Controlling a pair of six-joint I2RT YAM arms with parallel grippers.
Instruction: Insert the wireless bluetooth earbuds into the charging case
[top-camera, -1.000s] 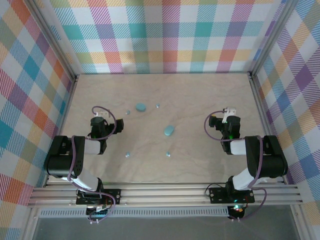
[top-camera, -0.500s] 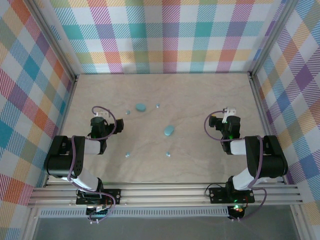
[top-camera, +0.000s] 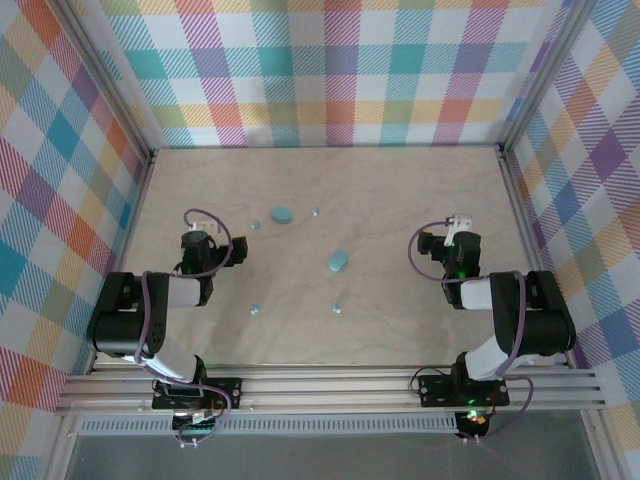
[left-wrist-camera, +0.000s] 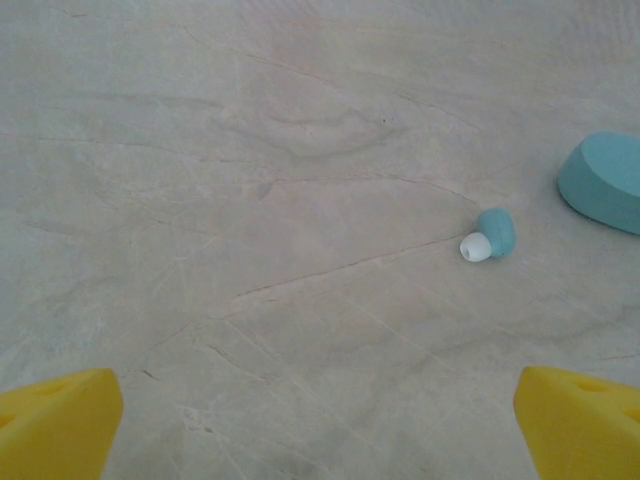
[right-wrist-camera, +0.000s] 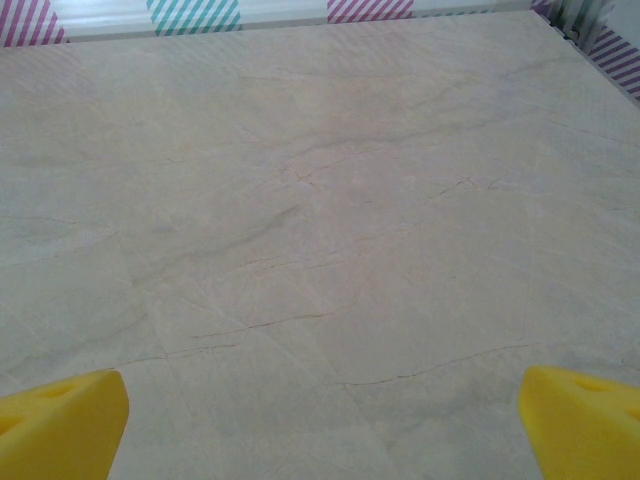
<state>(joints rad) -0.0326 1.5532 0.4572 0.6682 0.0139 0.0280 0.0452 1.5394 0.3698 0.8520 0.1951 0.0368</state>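
Two pale blue oval charging cases lie on the table, one (top-camera: 282, 214) toward the back, the other (top-camera: 338, 261) in the middle. Several tiny earbuds are scattered around them: one (top-camera: 257, 225) left of the back case, one (top-camera: 315, 211) right of it, two nearer the front (top-camera: 255, 310) (top-camera: 337, 308). My left gripper (top-camera: 197, 240) rests low at the left, open and empty. In the left wrist view an earbud (left-wrist-camera: 490, 235) with a white tip and a case edge (left-wrist-camera: 605, 180) lie ahead to the right of the gripper (left-wrist-camera: 320, 430). My right gripper (top-camera: 455, 235) (right-wrist-camera: 322, 425) stands open over bare table.
The pale marbled table (top-camera: 400, 190) is boxed in by plaid walls (top-camera: 330, 80) at the back and both sides, with metal rails (top-camera: 330, 385) along the near edge. Open surface lies between the two arms and behind the cases.
The left wrist has shifted very slightly. The cases, earbuds and right arm have stayed where they were.
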